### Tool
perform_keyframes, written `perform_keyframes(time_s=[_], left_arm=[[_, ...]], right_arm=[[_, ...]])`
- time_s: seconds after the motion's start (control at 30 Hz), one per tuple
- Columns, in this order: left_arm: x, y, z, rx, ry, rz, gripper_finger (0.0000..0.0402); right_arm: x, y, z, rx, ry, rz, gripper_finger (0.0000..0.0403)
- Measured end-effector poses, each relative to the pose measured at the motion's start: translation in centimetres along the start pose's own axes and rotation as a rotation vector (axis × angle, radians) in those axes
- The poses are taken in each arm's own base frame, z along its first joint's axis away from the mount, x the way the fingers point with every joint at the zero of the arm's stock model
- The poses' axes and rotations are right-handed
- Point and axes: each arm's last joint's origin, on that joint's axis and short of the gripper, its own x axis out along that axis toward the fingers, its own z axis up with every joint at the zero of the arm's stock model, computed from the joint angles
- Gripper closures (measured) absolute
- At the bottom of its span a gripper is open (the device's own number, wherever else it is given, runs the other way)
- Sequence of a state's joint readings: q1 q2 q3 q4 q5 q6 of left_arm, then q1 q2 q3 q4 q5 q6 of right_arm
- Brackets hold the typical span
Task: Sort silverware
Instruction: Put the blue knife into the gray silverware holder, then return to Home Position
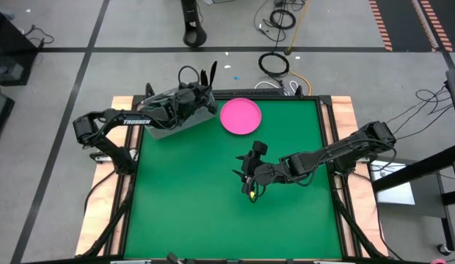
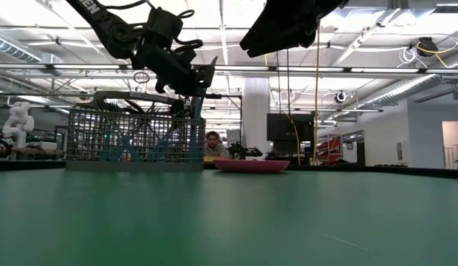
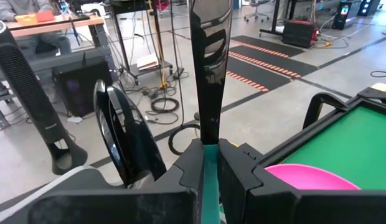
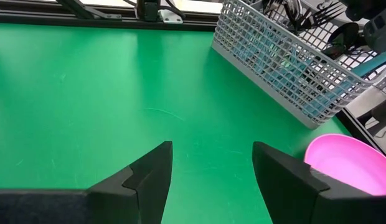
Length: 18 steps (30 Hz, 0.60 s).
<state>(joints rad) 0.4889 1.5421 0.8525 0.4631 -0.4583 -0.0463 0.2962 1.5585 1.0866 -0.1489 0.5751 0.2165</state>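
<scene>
My left jaws (image 1: pixel 206 82) hang over the far left corner of the green counter (image 1: pixel 213 198), right above the grey wire-mesh basket (image 1: pixel 176 121), and they are closed on a piece of silverware (image 3: pixel 210 62): a long dark glossy utensil with a teal-blue handle pinched between my fingers (image 3: pixel 187 171), standing upright out of the grip. Just beside it in my left wrist view stands a second dark, rounded piece (image 3: pixel 121 134), a spoon by its shape; I cannot tell whether I am touching that one. In the low view the basket (image 2: pixel 133 140) sits on the counter at the far left, with my left jaws (image 2: pixel 190 83) directly over its right end; through the mesh I make out light blue handles, and dark utensil ends stick up above its rim. My right wrist view shows the same basket (image 4: pixel 286 62) holding a crowd of blue-handled and dark metal pieces (image 4: pixel 305 18), leaning at mixed angles. Just to the right of the basket, at the far middle of the counter, lies the pink plate (image 1: pixel 240 116), near the basket but not touching it; I see nothing on it. Further right and nearer, my right jaws (image 1: pixel 251 176) hover above bare green counter around the middle, about half open, with nothing between the fingers (image 4: pixel 149 171).
</scene>
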Motion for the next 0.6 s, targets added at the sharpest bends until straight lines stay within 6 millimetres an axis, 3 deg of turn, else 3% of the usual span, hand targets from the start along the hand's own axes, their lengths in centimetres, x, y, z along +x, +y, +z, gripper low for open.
perform_keyframes(time_s=[0.37,0.6], left_arm=[[-0.02,0.00,0.03,0.001,-0.001,0.001,0.0306],[-0.07,-0.02,0.07,0.001,-0.002,0.000,0.0295]], right_arm=[[0.00,0.00,0.01,0.000,0.000,0.000,0.0193],[0.00,0.00,-0.01,-0.001,0.001,0.000,0.0193]])
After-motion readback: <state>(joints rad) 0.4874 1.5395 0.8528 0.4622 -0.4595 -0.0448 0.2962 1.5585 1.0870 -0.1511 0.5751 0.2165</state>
